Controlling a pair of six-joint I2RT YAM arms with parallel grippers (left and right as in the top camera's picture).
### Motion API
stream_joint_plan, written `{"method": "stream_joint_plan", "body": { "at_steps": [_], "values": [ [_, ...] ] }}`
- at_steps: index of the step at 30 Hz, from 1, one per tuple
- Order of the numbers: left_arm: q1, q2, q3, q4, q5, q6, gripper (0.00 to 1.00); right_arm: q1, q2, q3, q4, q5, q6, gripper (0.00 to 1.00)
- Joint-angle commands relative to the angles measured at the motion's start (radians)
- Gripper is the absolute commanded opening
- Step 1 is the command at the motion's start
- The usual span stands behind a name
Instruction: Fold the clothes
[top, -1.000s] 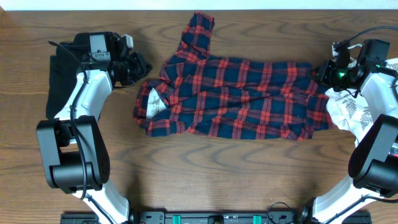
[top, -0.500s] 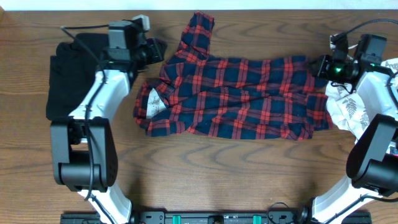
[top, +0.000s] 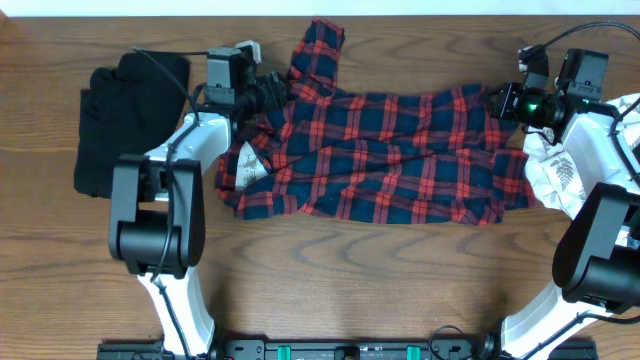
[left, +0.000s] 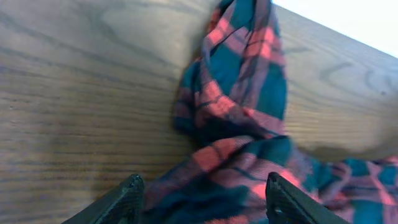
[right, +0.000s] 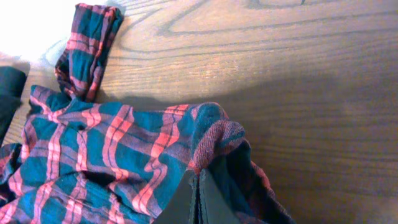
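A red-and-navy plaid shirt (top: 380, 160) lies spread across the middle of the table, its white neck label (top: 243, 166) at the left and one sleeve (top: 320, 50) pointing to the far edge. My left gripper (top: 274, 96) hovers open at the shirt's left shoulder. In the left wrist view its fingertips (left: 133, 185) straddle plaid cloth (left: 217, 168) below the sleeve (left: 249, 62). My right gripper (top: 498, 103) is shut on the shirt's far right corner. The right wrist view shows the cloth edge (right: 214, 134) pinched at the closed tips of that gripper (right: 199, 182).
A black garment (top: 120, 120) lies bunched at the left edge of the table. A white leaf-print garment (top: 560, 172) sits at the right, partly under my right arm. Bare wood (top: 350, 270) runs along the front of the table.
My left arm swung right, from beside the black garment to the shirt's shoulder, and its jaws opened. My right gripper shifted slightly left, holding the shirt corner.
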Motion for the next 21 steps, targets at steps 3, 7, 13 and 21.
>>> {"method": "stream_joint_plan", "body": {
  "at_steps": [3, 7, 13, 21],
  "values": [
    [0.005, 0.012, 0.004, 0.053, -0.009, 0.005, 0.63, -0.019, -0.019, -0.004, 0.003, -0.001, 0.01, 0.02],
    [0.005, 0.027, 0.004, 0.062, -0.009, 0.005, 0.64, -0.019, -0.019, -0.004, 0.002, -0.001, 0.011, 0.02],
    [0.005, 0.058, 0.004, 0.069, -0.008, 0.005, 0.64, -0.019, -0.019, -0.004, -0.003, -0.001, 0.011, 0.02],
    [0.005, 0.089, 0.004, 0.091, -0.008, 0.005, 0.64, -0.019, -0.019, -0.004, -0.028, -0.001, 0.011, 0.03]
  ]
}}
